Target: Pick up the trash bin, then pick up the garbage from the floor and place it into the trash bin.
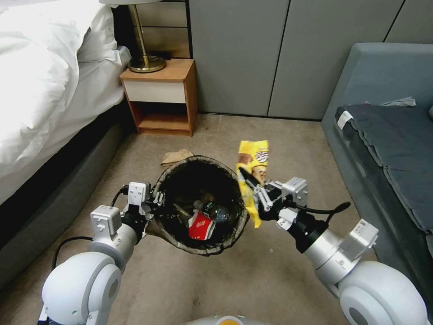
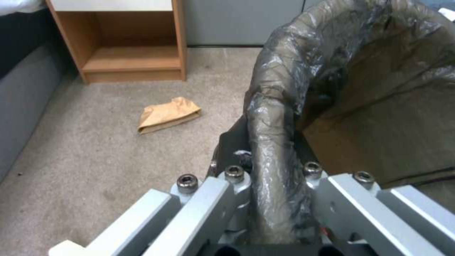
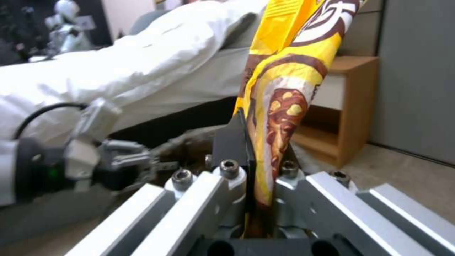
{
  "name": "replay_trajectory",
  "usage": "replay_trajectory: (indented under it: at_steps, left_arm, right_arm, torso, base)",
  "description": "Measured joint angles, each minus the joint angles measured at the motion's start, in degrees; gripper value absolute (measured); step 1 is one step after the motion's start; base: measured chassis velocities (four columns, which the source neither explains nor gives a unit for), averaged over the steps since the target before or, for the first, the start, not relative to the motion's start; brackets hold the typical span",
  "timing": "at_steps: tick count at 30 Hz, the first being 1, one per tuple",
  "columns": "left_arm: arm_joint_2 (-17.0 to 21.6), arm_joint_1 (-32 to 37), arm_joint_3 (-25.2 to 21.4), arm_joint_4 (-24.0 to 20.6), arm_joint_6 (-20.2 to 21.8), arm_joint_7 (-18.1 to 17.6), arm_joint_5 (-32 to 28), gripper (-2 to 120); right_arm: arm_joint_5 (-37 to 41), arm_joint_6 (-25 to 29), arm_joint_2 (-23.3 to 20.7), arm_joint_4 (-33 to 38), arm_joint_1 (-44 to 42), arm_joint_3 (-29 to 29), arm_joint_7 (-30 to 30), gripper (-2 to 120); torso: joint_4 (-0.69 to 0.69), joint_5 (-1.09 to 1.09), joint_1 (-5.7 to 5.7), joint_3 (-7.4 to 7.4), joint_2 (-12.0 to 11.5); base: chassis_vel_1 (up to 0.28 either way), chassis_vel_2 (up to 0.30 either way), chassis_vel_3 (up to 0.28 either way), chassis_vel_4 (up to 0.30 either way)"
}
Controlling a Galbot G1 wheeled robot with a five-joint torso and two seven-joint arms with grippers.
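I hold the trash bin (image 1: 200, 205) off the carpet, my left claw (image 1: 155, 198) clamped on its bag-lined rim. My right claw (image 1: 252, 192) pinches the yellow snack bag (image 1: 252, 169) upright just beside the bin's rim. I judge the bag should travel over the bin's mouth before release. Brown paper (image 2: 167, 114) lies on the floor beyond the bin.

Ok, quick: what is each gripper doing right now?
Left gripper: shut on the liner-covered rim of the small round bag-lined trash bin.
Right gripper: shut on the yellow snack bag.
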Motion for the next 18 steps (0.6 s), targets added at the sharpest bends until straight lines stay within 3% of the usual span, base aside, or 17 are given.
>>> replay_trajectory:
  at_steps: [5,18]
  left_arm:
    - [-0.31,0.08,0.64,-0.36,0.07,-0.03,0.67,3]
    - [-0.87,0.53,1.11,-1.15,0.12,-0.07,1.52,3]
  right_arm:
    - [0.67,-0.64,-3.96,-0.34,3.37,-4.87,-0.43,0]
    - [0.51,-0.81,-5.22,-5.65,8.00,-11.92,1.35,0]
  torso:
    - [0.00,0.00,0.00,0.00,0.00]
    - [0.00,0.00,0.00,0.00,0.00]
  base:
    - [0.000,0.000,0.000,0.000]
    - [0.000,0.000,0.000,0.000]
